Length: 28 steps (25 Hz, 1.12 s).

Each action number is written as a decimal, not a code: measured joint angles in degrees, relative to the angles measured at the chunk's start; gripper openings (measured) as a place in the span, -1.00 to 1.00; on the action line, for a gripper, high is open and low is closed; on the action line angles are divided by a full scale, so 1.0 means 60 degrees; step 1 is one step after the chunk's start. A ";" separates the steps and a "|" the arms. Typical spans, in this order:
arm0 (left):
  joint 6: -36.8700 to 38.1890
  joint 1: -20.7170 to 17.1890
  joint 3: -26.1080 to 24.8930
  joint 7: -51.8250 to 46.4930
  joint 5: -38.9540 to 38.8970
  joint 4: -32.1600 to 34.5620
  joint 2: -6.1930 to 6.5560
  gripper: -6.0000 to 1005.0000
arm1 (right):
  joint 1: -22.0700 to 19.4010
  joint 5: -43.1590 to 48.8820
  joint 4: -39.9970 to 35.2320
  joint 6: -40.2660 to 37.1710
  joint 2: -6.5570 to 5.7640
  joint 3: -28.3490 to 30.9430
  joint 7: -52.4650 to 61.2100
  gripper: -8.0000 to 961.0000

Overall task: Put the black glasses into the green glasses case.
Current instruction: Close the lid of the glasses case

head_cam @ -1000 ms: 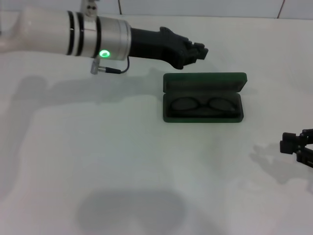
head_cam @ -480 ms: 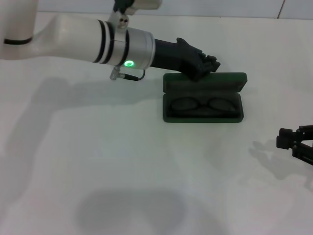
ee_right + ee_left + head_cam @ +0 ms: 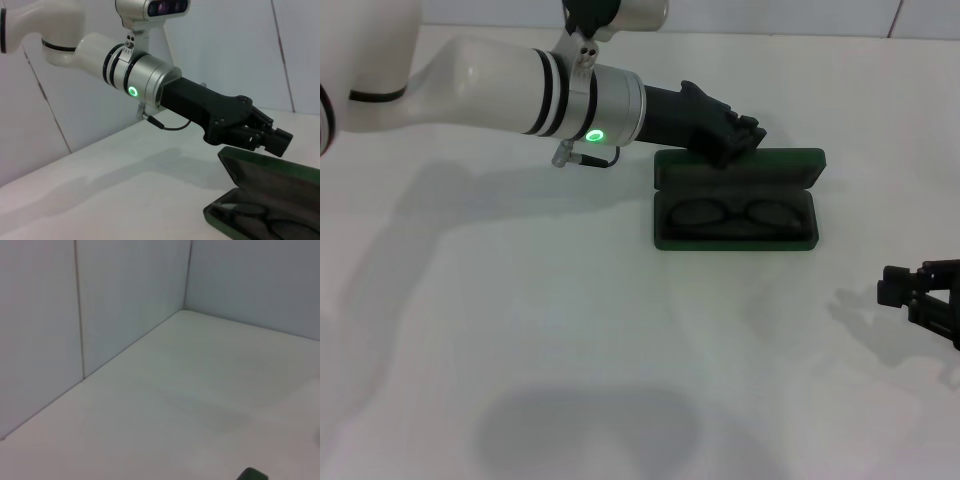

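The green glasses case point(image 3: 664, 238) lies open at the table's middle right, its lid point(image 3: 740, 167) standing up behind the base. Inside the base lie the black glasses point(image 3: 735, 214), folded flat. My left gripper point(image 3: 745, 135) reaches in from the left and sits shut just above the lid's back edge, holding nothing. The right wrist view shows that same gripper point(image 3: 272, 137) over the raised lid, with the case point(image 3: 260, 185) and glasses point(image 3: 250, 211) below. My right gripper point(image 3: 898, 290) hovers above the table at the right edge, nearly shut and empty. A corner of the case point(image 3: 252, 474) shows in the left wrist view.
The white table point(image 3: 520, 330) runs out to the left and front of the case. A pale panelled wall point(image 3: 770, 15) bounds the back of the table. My left forearm point(image 3: 520, 75) spans the back left above the surface.
My left arm has swung right and slightly forward, bringing its gripper over the case lid's back edge. The right gripper has drifted a little left. Case and glasses have not moved.
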State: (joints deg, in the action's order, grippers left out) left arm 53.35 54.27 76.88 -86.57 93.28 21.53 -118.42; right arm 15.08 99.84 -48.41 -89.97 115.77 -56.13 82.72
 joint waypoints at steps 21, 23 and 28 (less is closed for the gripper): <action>0.0024 -0.0069 0.0004 -0.0337 0.0705 -0.0013 -0.0132 -0.74 | 0.0124 -0.0039 0.0173 0.0493 0.0006 -0.0025 -0.0018 -0.64; 0.0239 -0.0096 0.0022 -0.0398 0.1012 -0.0024 -0.0168 -0.74 | 0.0124 -0.0039 0.0173 0.0506 0.0009 -0.0033 -0.0019 -0.64; 0.0851 -0.0113 0.0045 -0.0600 0.1455 -0.0045 -0.0199 -0.75 | 0.0167 -0.0017 0.0201 0.0544 0.0012 -0.0035 -0.0019 -0.64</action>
State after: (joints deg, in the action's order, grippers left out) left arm 58.46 53.59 77.15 -90.17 102.01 21.26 -119.61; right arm 16.08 99.74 -47.21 -86.71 115.84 -56.34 82.61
